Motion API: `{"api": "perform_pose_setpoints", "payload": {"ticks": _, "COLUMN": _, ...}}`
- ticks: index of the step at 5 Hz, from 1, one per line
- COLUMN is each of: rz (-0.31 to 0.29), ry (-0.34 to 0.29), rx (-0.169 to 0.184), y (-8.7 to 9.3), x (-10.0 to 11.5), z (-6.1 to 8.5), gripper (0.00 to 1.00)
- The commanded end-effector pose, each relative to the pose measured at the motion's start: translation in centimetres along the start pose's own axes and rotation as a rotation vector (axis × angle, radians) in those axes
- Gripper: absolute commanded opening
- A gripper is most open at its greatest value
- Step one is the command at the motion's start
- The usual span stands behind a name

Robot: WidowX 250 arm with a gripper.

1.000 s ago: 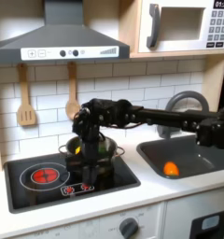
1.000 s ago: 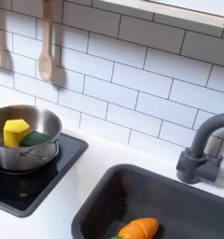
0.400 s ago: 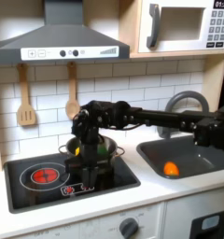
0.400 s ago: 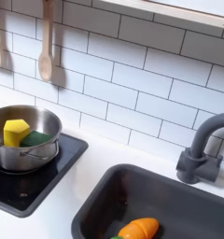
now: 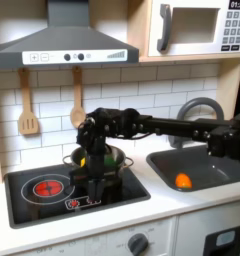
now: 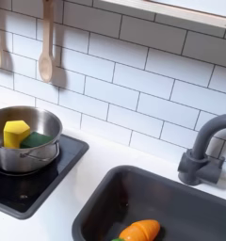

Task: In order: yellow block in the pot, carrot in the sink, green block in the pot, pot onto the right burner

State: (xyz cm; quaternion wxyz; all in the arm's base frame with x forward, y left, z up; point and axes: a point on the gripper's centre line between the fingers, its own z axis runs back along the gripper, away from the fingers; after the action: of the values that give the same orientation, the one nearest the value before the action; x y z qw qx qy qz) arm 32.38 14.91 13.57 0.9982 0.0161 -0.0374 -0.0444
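The shiny steel pot (image 6: 30, 158) stands on the black stovetop (image 6: 21, 198), at the stove's right side in the first exterior view, where the pot (image 5: 114, 160) is partly behind my arm. The yellow block (image 6: 15, 133) and the dark green block (image 6: 39, 139) lie inside it, side by side. The orange carrot (image 5: 182, 181) rests on the floor of the dark grey sink (image 5: 220, 172); in the second exterior view the carrot (image 6: 140, 230) lies in the sink (image 6: 185, 202) near the front. My gripper (image 5: 92, 178) is down near the stovetop, just in front of the pot; how its jaws stand is unclear.
A red-ringed burner (image 5: 47, 186) marks the stove's left side in the first exterior view. The arched faucet (image 6: 204, 151) rises behind the sink. A wooden spatula (image 5: 28, 112) and spoon (image 5: 77, 100) hang on the tiled wall. A range hood (image 5: 62, 40) overhangs the stove.
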Motion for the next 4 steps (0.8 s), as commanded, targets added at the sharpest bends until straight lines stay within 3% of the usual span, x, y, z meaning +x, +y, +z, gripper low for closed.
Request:
{"api": "perform_pose_setpoints", "payload": {"ticks": 1, "rz": -0.014, "ry": -0.029, "rx": 0.002, "y": -0.7, "x": 0.4, "z": 1.7, "gripper": 0.00}}
{"api": "perform_pose_setpoints", "payload": {"ticks": 2, "rz": -0.001, "ry": -0.015, "rx": -0.017, "y": -1.0, "x": -0.5, "z": 2.6, "gripper": 0.00}}
{"api": "perform_pose_setpoints", "payload": {"ticks": 3, "rz": -0.001, "ry": -0.033, "rx": -0.011, "y": -1.2, "x": -1.6, "z": 4.0, "gripper": 0.79}}
{"api": "perform_pose_setpoints", "payload": {"ticks": 4, "rz": -0.012, "ry": -0.108, "rx": 0.028, "y": -1.7, "x": -1.8, "z": 7.4, "gripper": 1.00}}
